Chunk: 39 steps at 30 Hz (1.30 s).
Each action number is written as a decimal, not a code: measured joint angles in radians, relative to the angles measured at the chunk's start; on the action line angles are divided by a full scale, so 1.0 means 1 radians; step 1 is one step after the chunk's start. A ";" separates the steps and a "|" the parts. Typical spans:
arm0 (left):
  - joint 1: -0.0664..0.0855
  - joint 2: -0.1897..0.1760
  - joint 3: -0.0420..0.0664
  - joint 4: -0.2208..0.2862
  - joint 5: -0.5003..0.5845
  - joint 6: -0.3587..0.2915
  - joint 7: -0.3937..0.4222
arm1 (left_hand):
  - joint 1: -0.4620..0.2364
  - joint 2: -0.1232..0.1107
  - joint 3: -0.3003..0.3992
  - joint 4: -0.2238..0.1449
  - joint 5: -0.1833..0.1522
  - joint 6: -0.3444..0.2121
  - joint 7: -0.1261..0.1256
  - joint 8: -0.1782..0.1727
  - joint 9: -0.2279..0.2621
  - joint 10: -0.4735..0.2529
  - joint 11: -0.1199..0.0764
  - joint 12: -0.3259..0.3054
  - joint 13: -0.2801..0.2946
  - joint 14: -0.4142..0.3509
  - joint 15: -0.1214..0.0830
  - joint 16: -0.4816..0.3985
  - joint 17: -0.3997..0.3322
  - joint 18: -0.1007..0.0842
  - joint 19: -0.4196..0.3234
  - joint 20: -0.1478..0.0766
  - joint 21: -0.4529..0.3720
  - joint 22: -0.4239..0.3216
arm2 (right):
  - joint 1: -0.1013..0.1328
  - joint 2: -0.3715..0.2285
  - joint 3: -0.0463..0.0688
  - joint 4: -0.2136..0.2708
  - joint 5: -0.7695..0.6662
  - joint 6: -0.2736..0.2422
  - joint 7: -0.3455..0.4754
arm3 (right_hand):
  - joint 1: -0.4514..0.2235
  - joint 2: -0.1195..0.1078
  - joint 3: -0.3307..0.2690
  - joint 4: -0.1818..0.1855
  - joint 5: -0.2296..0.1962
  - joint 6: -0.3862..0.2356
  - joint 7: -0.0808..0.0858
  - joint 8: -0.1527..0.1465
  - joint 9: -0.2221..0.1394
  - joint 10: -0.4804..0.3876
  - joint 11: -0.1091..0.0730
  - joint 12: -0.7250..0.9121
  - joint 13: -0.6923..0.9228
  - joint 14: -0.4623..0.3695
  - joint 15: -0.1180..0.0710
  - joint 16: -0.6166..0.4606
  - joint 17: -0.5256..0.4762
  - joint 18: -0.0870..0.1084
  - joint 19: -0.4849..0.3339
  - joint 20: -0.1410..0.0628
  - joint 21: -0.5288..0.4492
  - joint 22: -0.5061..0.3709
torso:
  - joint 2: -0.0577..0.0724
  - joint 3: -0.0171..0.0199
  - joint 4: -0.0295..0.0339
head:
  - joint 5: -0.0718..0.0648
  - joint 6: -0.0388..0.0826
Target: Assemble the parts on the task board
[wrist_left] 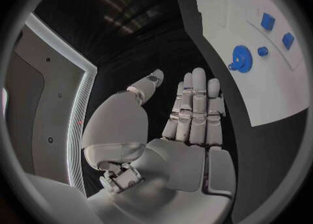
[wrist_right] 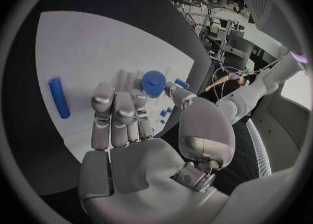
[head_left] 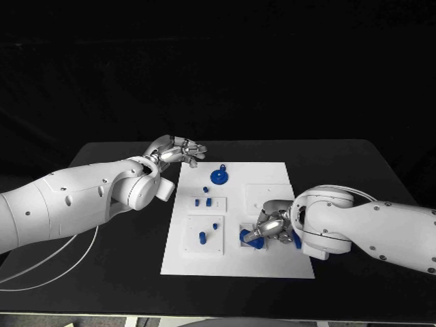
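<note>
Right wrist view: blue cylinder lies beside right hand.

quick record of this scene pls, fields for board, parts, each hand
board: white task board in the middle of the black table
parts: round blue part near the board's far end; small blue pieces at mid-board; blue cylinder lying loose on the board
left hand: left hand off the board's far left corner, holds nothing
right hand: right hand over the board's near right area; cannot tell if it holds anything
</note>
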 measured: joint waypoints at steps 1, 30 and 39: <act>0.000 0.000 0.000 0.000 0.000 0.000 0.000 | 0.000 0.000 0.000 0.000 0.000 0.000 0.000 0.000 0.000 0.000 0.000 0.000 0.000 0.000 0.000 0.000 0.000 0.000 0.000 0.000 0.000 0.000 | 0.000 0.002 0.000 0.000 -0.001 0.003 0.001 | -0.002 -0.002 0.000 0.000 0.000 0.000 0.000 -0.001 -0.003 0.000 0.000 0.000 0.000 0.000 0.000 0.000 0.000 0.000 0.000 0.000 0.000 0.000 | 0.000 0.0000 0.0000 | 0.000 0.000; 0.000 -0.005 0.000 0.004 0.000 0.001 -0.001 | 0.000 0.000 0.000 0.000 0.000 0.000 0.000 0.000 -0.001 0.000 0.000 0.000 0.001 0.000 0.000 0.000 0.002 0.000 0.000 0.000 0.000 0.002 | -0.008 0.025 -0.004 -0.023 -0.032 0.015 0.016 | -0.089 0.080 0.020 -0.006 -0.003 0.078 -0.022 -0.001 -0.037 0.044 -0.017 -0.007 0.000 0.003 -0.011 -0.004 -0.011 0.001 -0.010 0.011 0.008 0.000 | 0.001 -0.0007 0.0004 | -0.002 0.003; 0.000 -0.005 0.000 0.003 0.000 0.001 -0.002 | 0.000 0.000 0.000 0.000 0.000 0.000 0.000 0.000 -0.001 0.000 0.000 0.000 0.001 0.000 0.000 0.000 0.003 0.000 0.000 0.000 0.000 0.003 | -0.009 0.027 -0.005 -0.029 -0.031 0.010 0.020 | -0.141 0.096 0.040 0.029 -0.003 0.089 -0.023 -0.003 -0.046 0.048 -0.020 -0.007 0.003 0.003 -0.011 -0.004 -0.012 0.001 -0.009 0.012 0.008 0.000 | 0.001 -0.0007 0.0000 | -0.004 0.004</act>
